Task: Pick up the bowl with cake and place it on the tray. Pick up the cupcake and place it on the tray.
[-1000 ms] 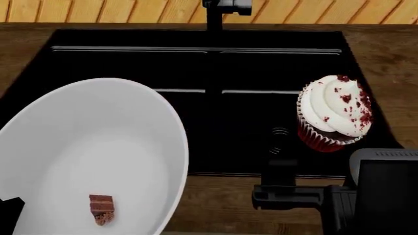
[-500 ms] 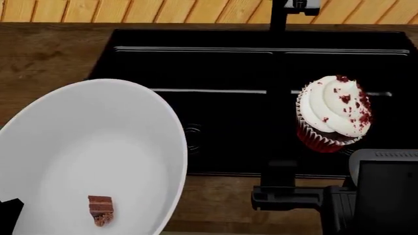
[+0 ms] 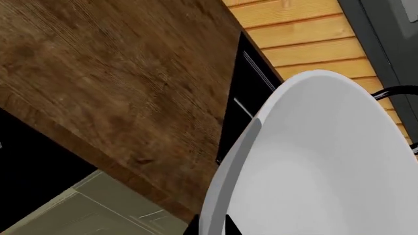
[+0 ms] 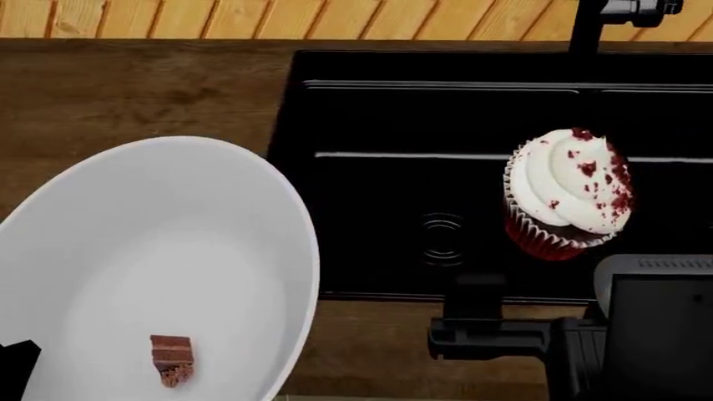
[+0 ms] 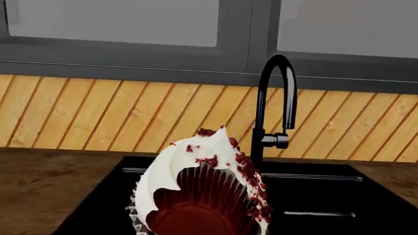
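Note:
The large white bowl [image 4: 167, 267] hangs tilted at the lower left of the head view, with the tiny brown cake [image 4: 172, 359] lying inside near its low side. In the left wrist view my left gripper [image 3: 210, 229] is shut on the bowl [image 3: 326, 161], one dark fingertip on each side of the rim. The cupcake [image 4: 568, 196], with white frosting and a red wrapper, hangs in the air over the sink just ahead of my right arm [image 4: 646, 326]. It fills the lower middle of the right wrist view [image 5: 202, 191], wrapper base toward the camera; the right fingers are hidden. The tray is out of view.
A black sink [image 4: 446, 109] is set in a brown wooden countertop [image 4: 134, 92], with a black faucet [image 5: 277, 107] at its back. A wood-panelled wall [image 5: 78, 112] and grey window frames stand behind. The counter's front edge and floor [image 3: 78, 210] lie below the bowl.
The sink and faucet have slid to the right in the head view and more countertop shows at the left. The bowl and cupcake keep their places relative to me.

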